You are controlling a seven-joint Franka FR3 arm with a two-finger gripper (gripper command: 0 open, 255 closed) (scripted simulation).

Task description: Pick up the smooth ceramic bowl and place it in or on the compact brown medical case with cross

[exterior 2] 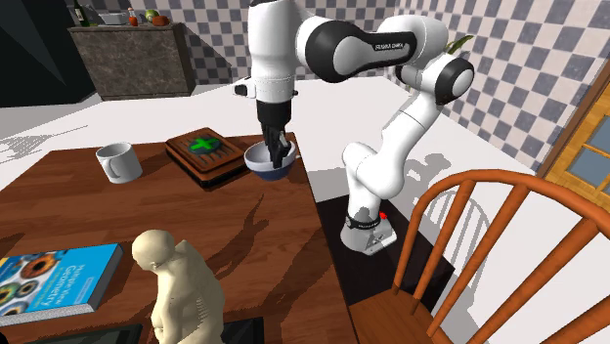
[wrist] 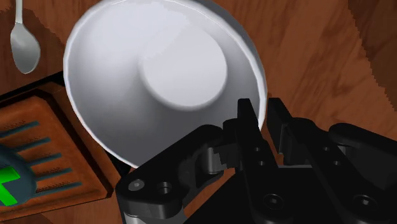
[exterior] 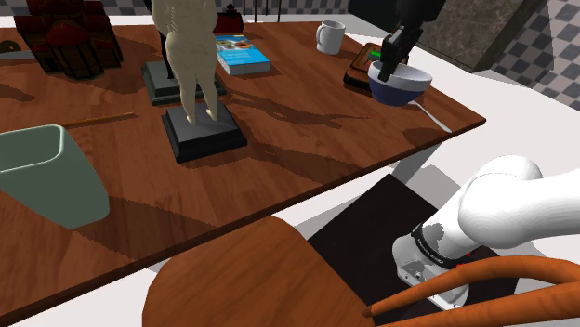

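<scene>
A bowl (exterior: 402, 85), blue-grey outside and white inside (wrist: 165, 76), is at the table's far corner and looks slightly tilted. My gripper (exterior: 386, 67) comes down from above and is shut on the bowl's rim, one finger inside and one outside (wrist: 262, 111). I cannot tell whether the bowl rests on the wood or hangs just above it. The flat brown case (exterior: 362, 65) with a green cross (exterior 2: 205, 146) lies right beside the bowl, its corner under the bowl's edge (wrist: 44, 146). In the second exterior view the gripper (exterior 2: 277, 149) stands over the bowl (exterior 2: 271, 164).
A spoon (wrist: 24, 44) lies on the table by the bowl. A white mug (exterior: 329, 37), a book (exterior: 242, 56), a tan figure on a dark base (exterior: 191, 65) and a pale green bin (exterior: 46, 172) stand on the table. A wooden chair (exterior: 279, 279) is near the stand.
</scene>
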